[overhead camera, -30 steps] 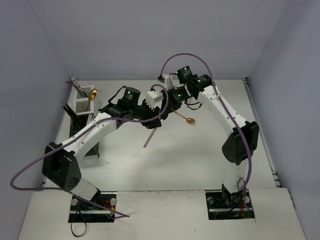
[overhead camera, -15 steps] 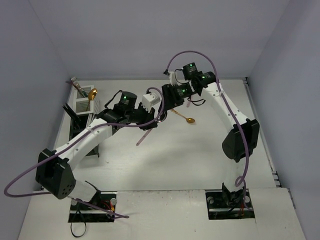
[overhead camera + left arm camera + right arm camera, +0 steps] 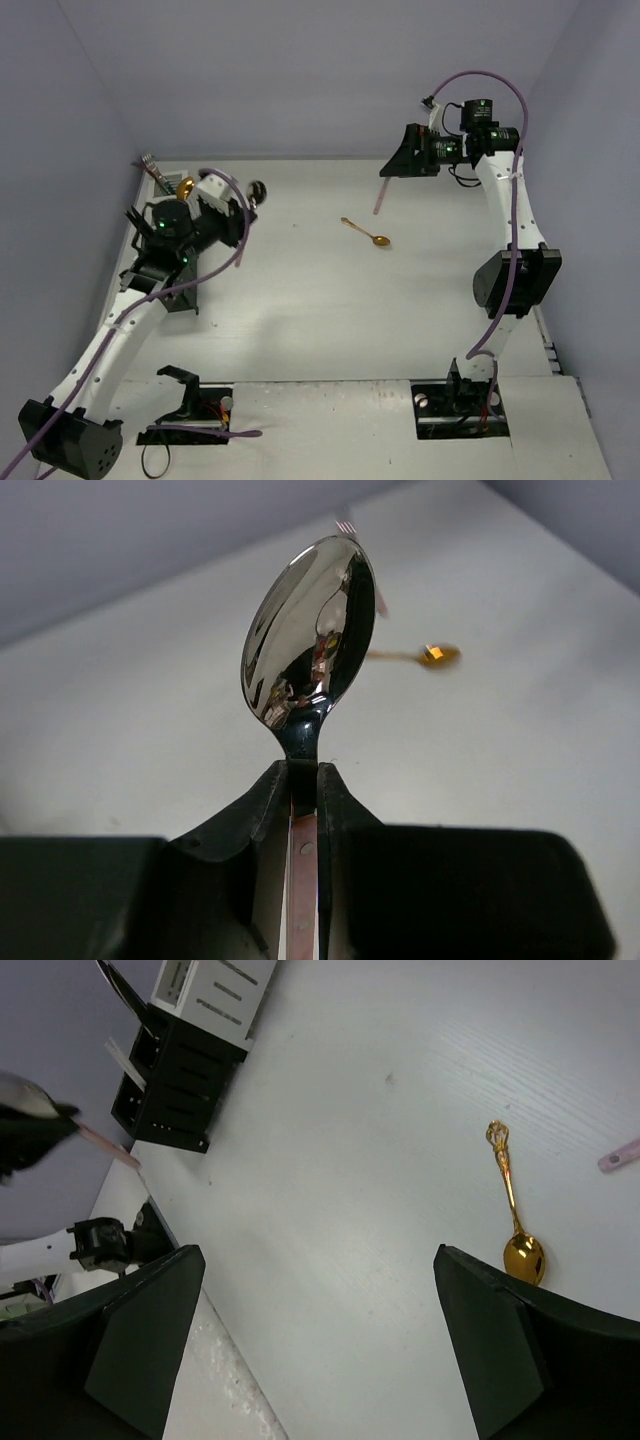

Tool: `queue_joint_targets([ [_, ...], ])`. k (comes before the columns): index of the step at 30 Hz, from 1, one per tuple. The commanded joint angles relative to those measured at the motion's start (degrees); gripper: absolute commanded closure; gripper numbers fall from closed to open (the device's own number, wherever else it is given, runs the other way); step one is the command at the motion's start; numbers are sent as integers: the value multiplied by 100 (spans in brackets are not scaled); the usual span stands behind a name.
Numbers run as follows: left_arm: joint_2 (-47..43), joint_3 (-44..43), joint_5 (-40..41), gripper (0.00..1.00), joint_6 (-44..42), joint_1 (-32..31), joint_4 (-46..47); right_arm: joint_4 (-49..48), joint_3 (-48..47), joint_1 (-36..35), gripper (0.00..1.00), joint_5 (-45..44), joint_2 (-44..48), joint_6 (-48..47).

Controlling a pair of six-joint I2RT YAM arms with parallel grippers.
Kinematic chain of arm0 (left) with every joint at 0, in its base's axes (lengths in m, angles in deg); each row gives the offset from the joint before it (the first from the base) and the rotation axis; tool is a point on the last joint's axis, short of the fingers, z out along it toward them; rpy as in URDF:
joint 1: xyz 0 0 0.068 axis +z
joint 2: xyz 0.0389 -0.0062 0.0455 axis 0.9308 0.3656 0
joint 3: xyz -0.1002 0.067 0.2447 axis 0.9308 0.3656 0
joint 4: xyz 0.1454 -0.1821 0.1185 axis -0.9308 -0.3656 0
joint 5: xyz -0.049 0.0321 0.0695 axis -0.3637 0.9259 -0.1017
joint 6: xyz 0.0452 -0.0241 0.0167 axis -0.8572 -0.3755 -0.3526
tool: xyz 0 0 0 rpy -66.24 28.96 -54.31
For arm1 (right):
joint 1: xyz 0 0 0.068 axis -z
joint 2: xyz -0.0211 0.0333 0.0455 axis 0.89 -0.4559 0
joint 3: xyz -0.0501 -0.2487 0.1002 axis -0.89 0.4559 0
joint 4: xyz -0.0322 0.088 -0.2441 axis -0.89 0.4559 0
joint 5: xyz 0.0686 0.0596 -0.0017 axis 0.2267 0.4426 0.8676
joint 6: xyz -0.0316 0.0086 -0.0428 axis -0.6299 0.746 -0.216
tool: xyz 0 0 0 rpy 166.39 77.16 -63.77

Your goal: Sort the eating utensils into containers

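Observation:
My left gripper (image 3: 303, 780) is shut on the neck of a pink-handled spoon (image 3: 310, 640) whose shiny bowl sticks out past the fingertips. In the top view this gripper (image 3: 243, 203) hovers at the left with the spoon (image 3: 257, 192), close to the white caddy (image 3: 168, 208) and the black caddy (image 3: 160, 275). My right gripper (image 3: 318, 1260) is open and empty, and sits high at the back right (image 3: 395, 165). A gold spoon (image 3: 366, 232) lies on the table, as does a pink-handled utensil (image 3: 380, 200) below the right gripper.
The white caddy (image 3: 210, 990) and the black caddy (image 3: 175, 1090) stand end to end along the left wall. A gold spoon (image 3: 185, 187) and a silver fork (image 3: 150, 162) stick up from the white one. Grey walls close in the table.
The two grippers were together at mid-table. My left arm has swung left toward the caddies with the pink-handled spoon. My right gripper has opened and pulled back to the far right.

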Motion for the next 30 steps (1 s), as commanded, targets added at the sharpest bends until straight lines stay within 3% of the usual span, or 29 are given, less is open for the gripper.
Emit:
queue_joint_targets([
  [1, -36, -858, 367, 100, 362, 844, 1587, -7, 352, -152, 3, 356, 358, -210],
  [8, 789, -1364, -397, 100, 902, 2750, 2874, -7, 615, -151, 5, 335, 299, -328],
  [13, 1238, -1350, -648, 100, 1079, 3411, 3577, 2, 691, -145, 5, 259, 322, -410],
  [22, 1798, -854, -1012, 100, 1057, 3956, 4493, 2, 817, -145, 6, 288, 192, -511],
  [30, 2540, -775, -1239, 100, 814, 4049, 5021, 11, 936, -145, 6, 234, 159, -665],
])
